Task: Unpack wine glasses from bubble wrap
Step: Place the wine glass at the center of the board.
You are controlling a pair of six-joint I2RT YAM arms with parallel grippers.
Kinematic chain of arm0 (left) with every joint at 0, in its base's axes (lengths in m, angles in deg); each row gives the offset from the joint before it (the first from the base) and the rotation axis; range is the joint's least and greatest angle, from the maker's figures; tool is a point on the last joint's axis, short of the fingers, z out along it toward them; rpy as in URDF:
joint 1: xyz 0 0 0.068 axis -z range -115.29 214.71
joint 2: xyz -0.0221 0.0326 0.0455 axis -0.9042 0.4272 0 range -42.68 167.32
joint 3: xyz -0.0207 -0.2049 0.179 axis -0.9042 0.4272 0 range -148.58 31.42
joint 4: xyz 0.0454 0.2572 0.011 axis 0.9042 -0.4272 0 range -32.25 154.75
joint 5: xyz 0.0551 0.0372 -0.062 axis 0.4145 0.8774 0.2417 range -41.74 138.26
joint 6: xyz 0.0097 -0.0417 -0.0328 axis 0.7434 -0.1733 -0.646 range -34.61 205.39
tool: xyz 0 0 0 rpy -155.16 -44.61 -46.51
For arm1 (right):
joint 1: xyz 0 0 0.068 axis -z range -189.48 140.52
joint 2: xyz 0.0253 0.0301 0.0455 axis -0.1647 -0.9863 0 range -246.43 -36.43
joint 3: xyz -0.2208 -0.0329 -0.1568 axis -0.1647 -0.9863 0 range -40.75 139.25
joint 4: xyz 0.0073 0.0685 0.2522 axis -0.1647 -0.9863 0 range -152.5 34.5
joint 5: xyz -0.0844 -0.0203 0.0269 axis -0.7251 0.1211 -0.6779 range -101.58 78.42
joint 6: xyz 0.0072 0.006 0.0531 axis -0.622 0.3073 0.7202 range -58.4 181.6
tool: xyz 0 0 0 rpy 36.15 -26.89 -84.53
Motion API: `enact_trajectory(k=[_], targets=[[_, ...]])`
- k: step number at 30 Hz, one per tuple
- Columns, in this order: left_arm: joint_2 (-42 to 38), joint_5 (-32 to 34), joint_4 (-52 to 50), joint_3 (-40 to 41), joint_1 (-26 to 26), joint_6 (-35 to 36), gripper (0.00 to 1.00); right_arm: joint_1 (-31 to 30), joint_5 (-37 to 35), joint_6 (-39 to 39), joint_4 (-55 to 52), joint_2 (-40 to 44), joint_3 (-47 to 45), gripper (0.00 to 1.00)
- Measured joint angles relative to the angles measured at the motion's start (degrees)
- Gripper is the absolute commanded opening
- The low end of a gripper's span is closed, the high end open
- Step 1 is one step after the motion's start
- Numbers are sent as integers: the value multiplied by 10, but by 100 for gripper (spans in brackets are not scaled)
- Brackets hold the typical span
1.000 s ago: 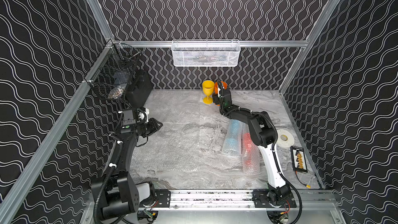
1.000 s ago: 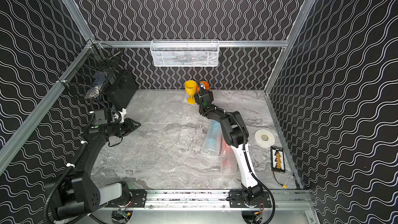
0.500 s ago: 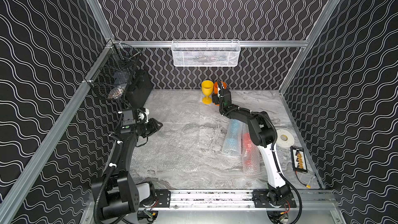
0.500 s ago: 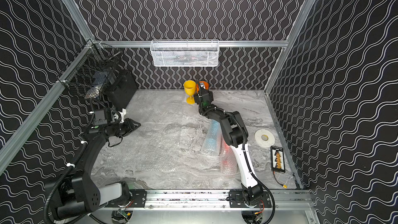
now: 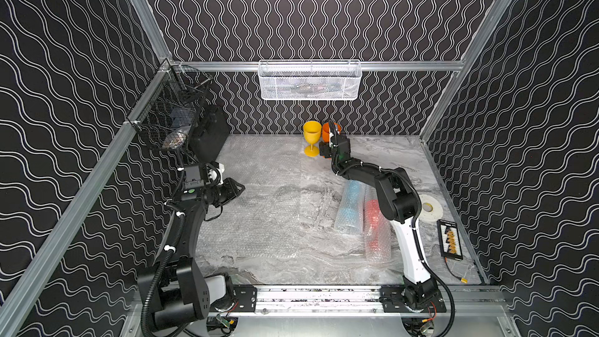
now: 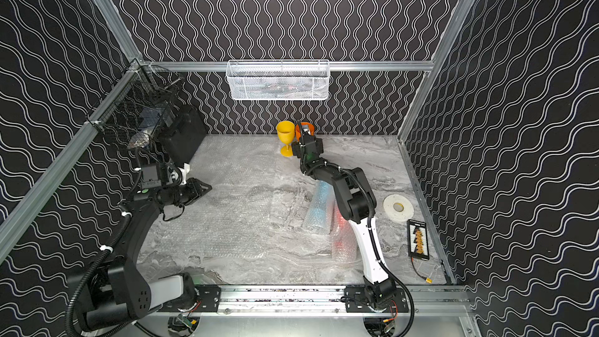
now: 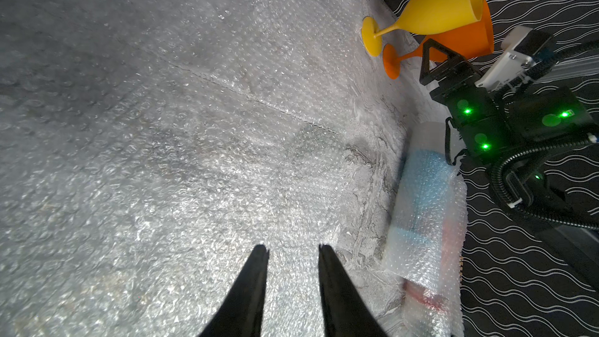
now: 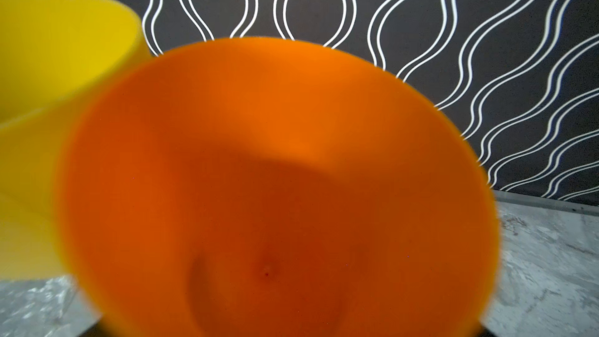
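Two wine glasses stand upright by the back wall, a yellow one (image 5: 312, 131) (image 6: 285, 131) (image 7: 437, 4) and an orange one (image 5: 326, 131) (image 7: 463, 40) touching it. My right gripper (image 5: 328, 148) (image 7: 431, 53) is at the orange glass's stem. In the right wrist view the orange bowl (image 8: 275, 173) fills the picture, with faint finger shadows wide apart either side of the bowl's bottom. Two bubble wrap tubes lie mid-right, one showing blue (image 5: 351, 205) (image 7: 428, 189) and one red (image 5: 376, 231). My left gripper (image 5: 241, 186) (image 7: 293, 248) hovers open and empty over flat bubble wrap sheets (image 5: 259, 209).
A white mesh basket (image 5: 309, 81) hangs on the back wall. A black wire basket (image 5: 168, 118) and a black case (image 5: 209, 134) sit at the back left. By the right wall lie a tape roll (image 5: 428, 207) and a small black tray (image 5: 450, 239).
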Motion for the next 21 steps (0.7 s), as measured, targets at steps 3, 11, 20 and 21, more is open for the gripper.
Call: enact_trajectory(k=[3,11,20,21], targets=[[0,0,0,0,0,0,32,0,-1,0,0,8,-16,95],[0,0,0,0,0,0,32,0,-3,16,8,63,-78,96],[0,-3,3,4,0,0,32,0,0,71,-13,165,-171,95],[0,-3,3,5,0,0,32,0,1,79,-19,180,-182,96]])
